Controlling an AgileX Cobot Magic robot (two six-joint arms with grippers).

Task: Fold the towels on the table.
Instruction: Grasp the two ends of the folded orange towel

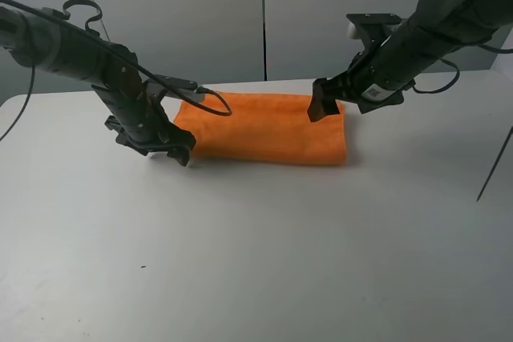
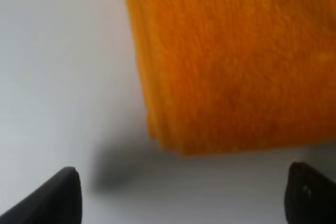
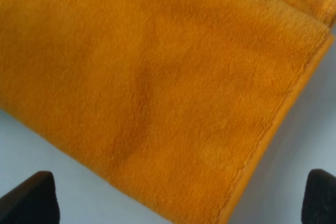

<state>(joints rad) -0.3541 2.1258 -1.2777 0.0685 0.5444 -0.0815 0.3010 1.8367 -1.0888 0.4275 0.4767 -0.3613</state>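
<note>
Lying folded in a flat rectangle, orange towel (image 1: 268, 127) sat toward the far side of the worktop (image 1: 256, 270), left tool (image 1: 178, 154) spread apart and empty just off its near left corner, right tool (image 1: 323, 110) spread apart over its far right corner, broad worktop stretched before its near edge

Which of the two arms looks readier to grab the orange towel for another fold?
Probably the left. The left gripper sits low and open by the near left corner of the towel, while the right gripper hangs open over its far right end.
</note>
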